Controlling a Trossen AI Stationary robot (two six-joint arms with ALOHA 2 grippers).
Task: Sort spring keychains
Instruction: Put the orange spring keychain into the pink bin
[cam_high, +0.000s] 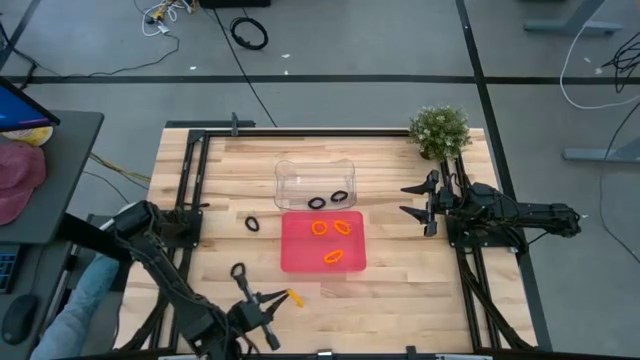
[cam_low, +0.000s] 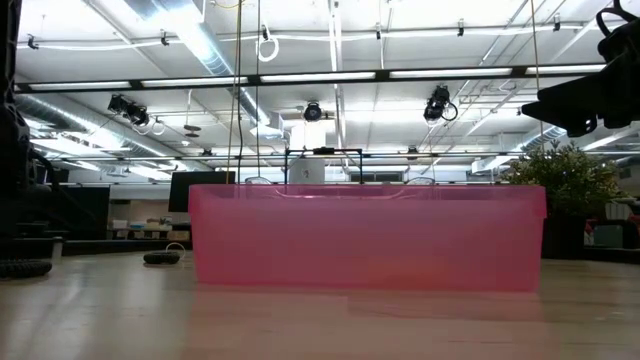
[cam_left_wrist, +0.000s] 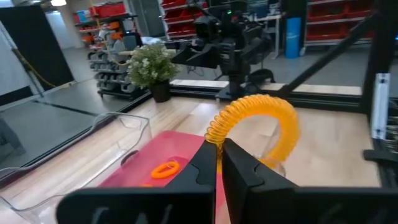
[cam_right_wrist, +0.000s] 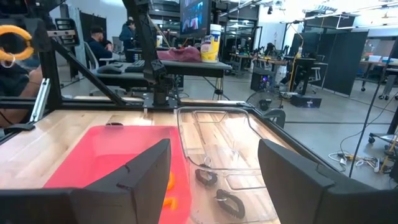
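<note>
My left gripper (cam_high: 280, 297) is near the table's front edge, left of the red tray (cam_high: 345, 262), and is shut on an orange spring keychain (cam_left_wrist: 261, 115); the same keychain (cam_high: 294, 297) shows in the high view. Three orange keychains (cam_high: 332, 257) lie in the red tray. Two black keychains (cam_high: 317, 203) lie in the clear tray (cam_high: 290, 172) behind it. One black keychain (cam_high: 252, 224) lies on the table left of the red tray. My right gripper (cam_high: 425, 205) waits open at the table's right, holding nothing. My left gripper pinches one end of the orange coil (cam_left_wrist: 216, 135) between its two fingertips (cam_left_wrist: 239, 165). The fingers lie level and point toward the table's right side. The coil arches up and beyond the fingertips, lifted clear of the table.
A potted plant (cam_high: 440, 130) stands at the far right corner. A small black loop (cam_high: 238, 270) lies on the table near my left arm. Bare wood lies in front of the red tray. In the low view the red tray's wall (cam_low: 365, 235) fills the middle.
</note>
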